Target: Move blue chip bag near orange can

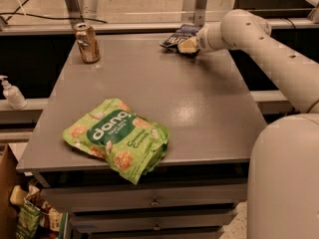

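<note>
Blue chip bag (179, 35): small crinkly dark navy thing with white lettering, lying at the far edge of the surface, a bit right of the middle. It looks slightly propped up rather than totally flat.

Tool (189, 46): pale cream tip, right up against the near-right side of the blue chip bag and looks to be touching it. Honestly can't tell if it's open, closed or actually gripping the bag.

Arm (264, 46): chunky white segments, comes in from the right side of the scene and reaches across the far right corner to the bag.

Orange can (87, 43): coppery with a silver top, standing upright in the far left corner of the surface. It's well apart from the bag, with a wide stretch of bare top between them.

Surface (199, 113): plain grey tabletop, a bit shiny.

Green bag (117, 139): big lime "dang" snack bag, lying flat at the near left, one corner poking out over the near edge.

Drawers (154, 203): stacked under the near edge of the surface, small knobs showing.

Pump bottle (12, 92): white, off the surface on a lower ledge at the far left of the scene.

Robot base (284, 183): big white rounded body filling the near right.
</note>
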### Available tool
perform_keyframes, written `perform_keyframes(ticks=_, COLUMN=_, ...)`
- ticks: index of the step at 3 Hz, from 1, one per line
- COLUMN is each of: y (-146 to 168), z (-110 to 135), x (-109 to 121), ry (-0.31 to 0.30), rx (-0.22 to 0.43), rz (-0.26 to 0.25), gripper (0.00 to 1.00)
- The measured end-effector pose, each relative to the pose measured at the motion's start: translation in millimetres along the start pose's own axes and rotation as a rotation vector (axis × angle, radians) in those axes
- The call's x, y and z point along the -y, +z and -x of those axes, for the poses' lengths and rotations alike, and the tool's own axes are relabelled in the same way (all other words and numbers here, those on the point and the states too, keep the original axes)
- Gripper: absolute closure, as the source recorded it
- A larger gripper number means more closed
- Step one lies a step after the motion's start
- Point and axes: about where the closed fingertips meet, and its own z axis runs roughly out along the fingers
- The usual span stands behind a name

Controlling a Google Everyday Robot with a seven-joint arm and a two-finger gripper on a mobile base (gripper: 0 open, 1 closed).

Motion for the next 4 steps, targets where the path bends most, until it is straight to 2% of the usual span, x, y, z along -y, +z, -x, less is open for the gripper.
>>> perform_keyframes(ticks=2, y=-23, z=-4, x=11, ry=0.008, rx=0.030, rz=-0.007, gripper=0.88)
perform_keyframes(ticks=3, y=-37, z=14, x=-3, ry=-0.018, rx=0.086, rz=0.049, gripper=1.00)
perform_keyframes(ticks=4, y=-39, z=42, x=-34, ry=-0.071, rx=0.157, rz=0.142, gripper=1.00)
